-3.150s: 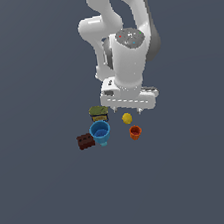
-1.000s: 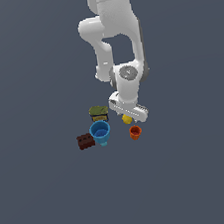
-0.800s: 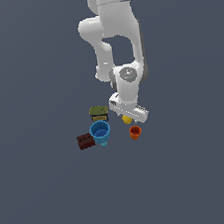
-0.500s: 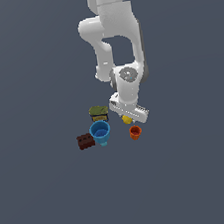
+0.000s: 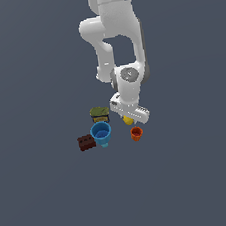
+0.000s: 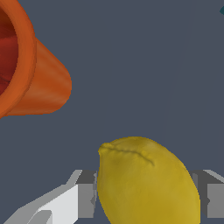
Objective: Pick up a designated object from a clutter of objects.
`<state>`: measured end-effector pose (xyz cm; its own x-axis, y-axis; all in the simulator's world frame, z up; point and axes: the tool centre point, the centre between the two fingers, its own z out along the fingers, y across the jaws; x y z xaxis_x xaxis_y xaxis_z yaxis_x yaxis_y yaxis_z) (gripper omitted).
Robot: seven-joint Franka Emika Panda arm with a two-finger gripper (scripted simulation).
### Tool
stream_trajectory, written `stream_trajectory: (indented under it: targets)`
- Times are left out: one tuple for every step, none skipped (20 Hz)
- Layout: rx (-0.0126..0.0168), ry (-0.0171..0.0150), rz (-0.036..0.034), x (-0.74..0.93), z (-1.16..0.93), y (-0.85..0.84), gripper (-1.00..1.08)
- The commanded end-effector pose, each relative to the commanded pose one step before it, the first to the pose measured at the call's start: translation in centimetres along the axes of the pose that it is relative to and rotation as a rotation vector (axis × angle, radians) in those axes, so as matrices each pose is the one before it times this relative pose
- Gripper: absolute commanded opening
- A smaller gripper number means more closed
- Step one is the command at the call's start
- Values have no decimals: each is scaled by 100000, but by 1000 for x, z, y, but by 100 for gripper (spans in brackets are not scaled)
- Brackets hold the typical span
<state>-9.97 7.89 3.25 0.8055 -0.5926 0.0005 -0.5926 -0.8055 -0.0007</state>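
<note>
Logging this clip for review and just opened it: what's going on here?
A white robot arm is reaching down into a small clutter to pick the yellow lemon. The wrist view shows the lemon sitting between the two fingers, one on each side, but whether they are pressing on it cannot be told. In the exterior view the gripper is low over the lemon, with the orange cup, blue cup, brown studded block and olive can close by.

The lemon [image 6: 146,181] sits between the gripper [image 5: 129,115] fingers [image 6: 65,203]. In the exterior view the small cup [image 5: 136,133] lies just below it, the can [image 5: 99,113] to its left, the larger cup [image 5: 101,133] below the can, the studded block [image 5: 86,142] farthest left
</note>
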Motion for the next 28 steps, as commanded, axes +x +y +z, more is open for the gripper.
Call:
stream_trajectory:
  targets:
    - [90,90,6,37,-477,9,-100]
    - [0,0,0,1,-267,25,-100]
    - [0,0,0,2,-308,28,-100]
    - [0,0,0,2,-350,32,-100]
    - [0,0,0,2,-392,35,-100]
    - [0,0,0,2,-435,39,-100]
    - [0,0,0,2,-477,42,-100]
    - [0,0,0,3,-521,46,-100]
    - [0,0,0,3,-565,49,-100]
    - [0,0,0,3,-609,52,-100]
    - [0,0,0,3,-652,55,-100]
    - [0,0,0,3,-694,58,-100]
    - [0,0,0,3,-734,60,-100]
    - [0,0,0,2,-773,63,-100]
    - [-40,-55,-12,4,-782,57,-100]
    - [0,0,0,2,-849,67,-100]
    - [0,0,0,2,-884,68,-100]
    - [0,0,0,3,-905,69,-100]
    - [48,-50,1,10,-914,76,-100]
    - [0,0,0,3,-907,68,-100]
    - [0,0,0,4,-901,67,-100]
    - [0,0,0,5,-896,67,-100]
    - [0,0,0,5,-892,66,-100]
    - [0,0,0,6,-889,66,-100]
    - [26,-64,7,21,-875,72,-100]
    - [0,0,0,8,-886,65,-100]
    - [0,0,0,9,-886,65,-100]
    - [0,0,0,9,-886,64,-100]
